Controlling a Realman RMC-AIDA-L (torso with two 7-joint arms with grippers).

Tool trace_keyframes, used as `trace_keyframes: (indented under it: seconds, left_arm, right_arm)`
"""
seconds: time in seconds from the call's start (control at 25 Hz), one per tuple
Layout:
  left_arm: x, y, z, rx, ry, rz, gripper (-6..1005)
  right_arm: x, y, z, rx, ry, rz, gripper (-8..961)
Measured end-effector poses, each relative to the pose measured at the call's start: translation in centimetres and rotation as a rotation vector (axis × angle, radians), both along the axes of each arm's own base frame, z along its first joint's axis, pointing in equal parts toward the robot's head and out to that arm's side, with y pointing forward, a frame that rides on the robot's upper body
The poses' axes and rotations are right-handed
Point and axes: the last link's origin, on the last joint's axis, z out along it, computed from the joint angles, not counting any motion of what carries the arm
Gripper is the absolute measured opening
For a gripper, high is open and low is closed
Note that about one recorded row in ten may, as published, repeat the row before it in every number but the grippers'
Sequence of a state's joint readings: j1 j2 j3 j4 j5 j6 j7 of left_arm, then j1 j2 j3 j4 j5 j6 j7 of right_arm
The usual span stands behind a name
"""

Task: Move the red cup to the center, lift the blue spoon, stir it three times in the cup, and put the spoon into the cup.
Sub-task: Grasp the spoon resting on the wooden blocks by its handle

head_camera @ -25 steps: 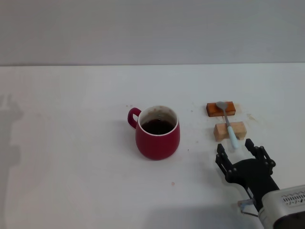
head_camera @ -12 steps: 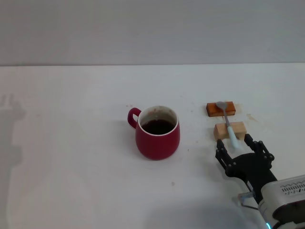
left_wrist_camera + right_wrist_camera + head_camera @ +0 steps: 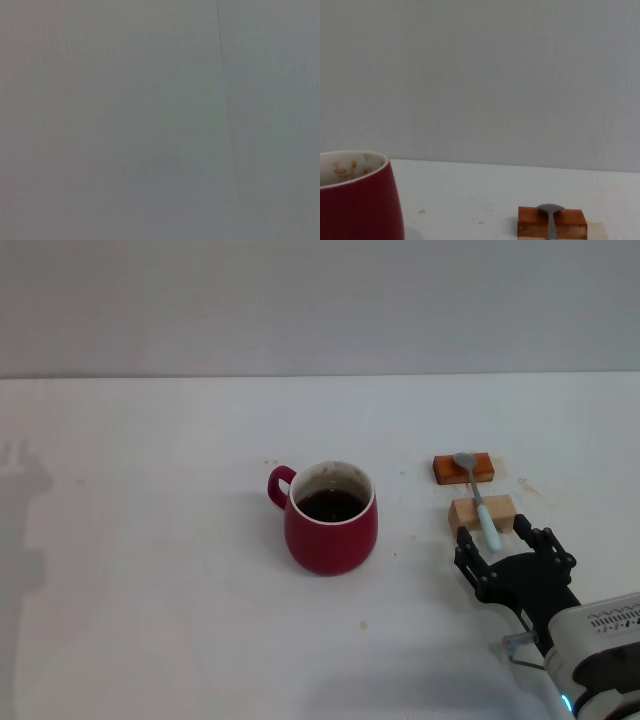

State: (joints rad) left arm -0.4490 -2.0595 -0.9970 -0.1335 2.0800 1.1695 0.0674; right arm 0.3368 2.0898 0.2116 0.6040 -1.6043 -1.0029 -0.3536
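Note:
The red cup (image 3: 331, 519) stands upright near the table's middle, dark liquid inside, its handle pointing left; its side also fills a corner of the right wrist view (image 3: 357, 200). The blue spoon (image 3: 480, 502) lies across an orange block (image 3: 464, 468) and a tan block (image 3: 481, 513), grey bowl on the far one, pale blue handle toward me. My right gripper (image 3: 506, 543) is open just in front of the handle's tip, one finger on each side of it and not touching it. In the right wrist view the spoon's bowl (image 3: 550, 210) rests on the orange block (image 3: 551, 223). The left gripper is out of view.
The white table (image 3: 160, 570) stretches bare to the left of and in front of the cup. A grey wall (image 3: 320, 300) rises behind the table's far edge. The left wrist view shows only a plain grey surface.
My right gripper has crept forward toward the spoon's handle, its fingers now flanking the handle's tip. The cup and spoon have not moved.

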Motion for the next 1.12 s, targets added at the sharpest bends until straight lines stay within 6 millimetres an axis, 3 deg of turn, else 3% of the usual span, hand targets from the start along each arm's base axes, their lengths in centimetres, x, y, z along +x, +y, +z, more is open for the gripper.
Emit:
trace_keyframes:
  seconds: [0.52, 0.72, 1.12]
  left_arm:
    - [0.12, -0.06, -0.13, 0.002, -0.007, -0.004, 160]
    - [0.19, 0.03, -0.18, 0.0, -0.008, -0.005, 160]
    - [0.08, -0.09, -0.22, -0.001, -0.011, -0.001, 160]
  right_arm:
    - [0.34, 0.57, 0.08, -0.017, -0.009, 0.001, 608]
    - [0.33, 0.62, 0.09, -0.017, -0.011, 0.003, 472]
    - [0.32, 0.79, 0.33, -0.006, -0.012, 0.008, 477]
